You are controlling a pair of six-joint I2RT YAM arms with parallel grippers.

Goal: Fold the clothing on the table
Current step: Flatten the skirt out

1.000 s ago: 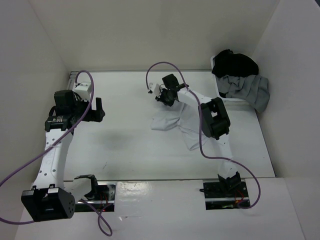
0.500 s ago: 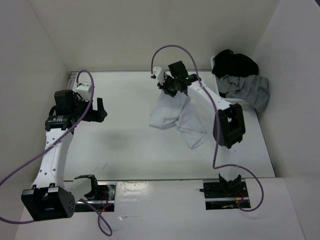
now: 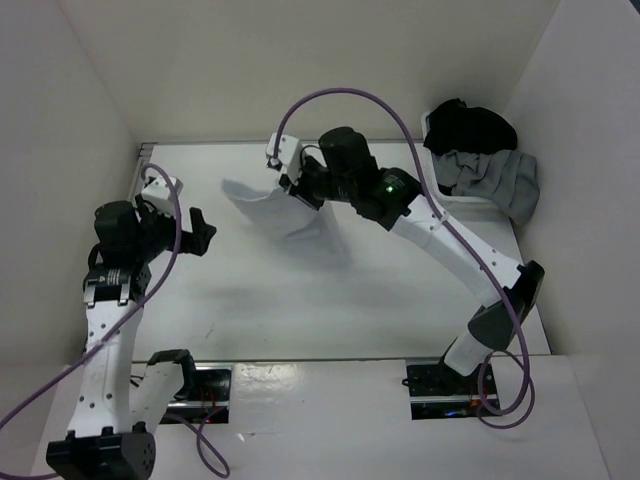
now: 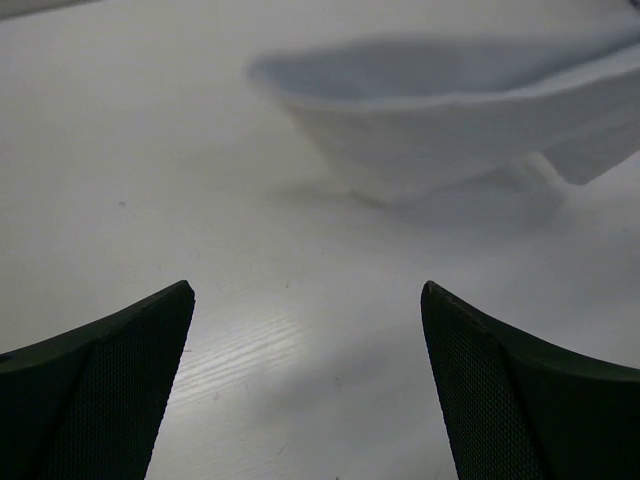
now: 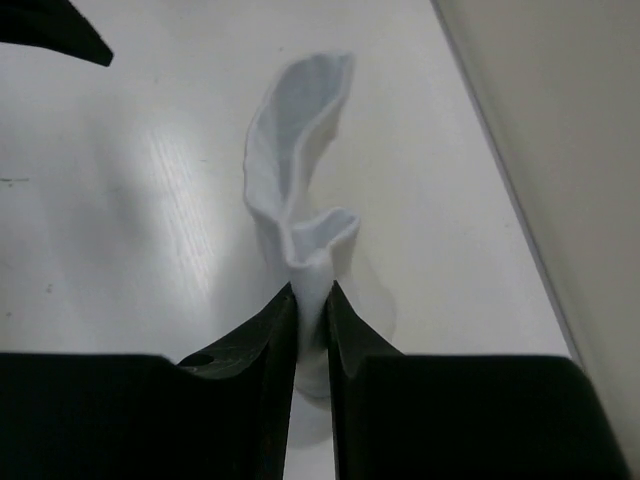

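Pinches a bunched fold of the clothing (image 5: 300, 170) in the right gripper (image 5: 312, 300), jaws nearly together on it, lifted over the far middle of the table (image 3: 300, 310), lower edge at or just above the surface. Holds the left gripper (image 4: 305, 290) spread wide and empty, raised, facing the cloth. Looks light, thin and limp (likely to slump); best taken at a free corner or hem. Shows a black garment (image 3: 470, 125) and grey garment (image 3: 495, 180) heaped far right, possibly in a tub; cannot tell.
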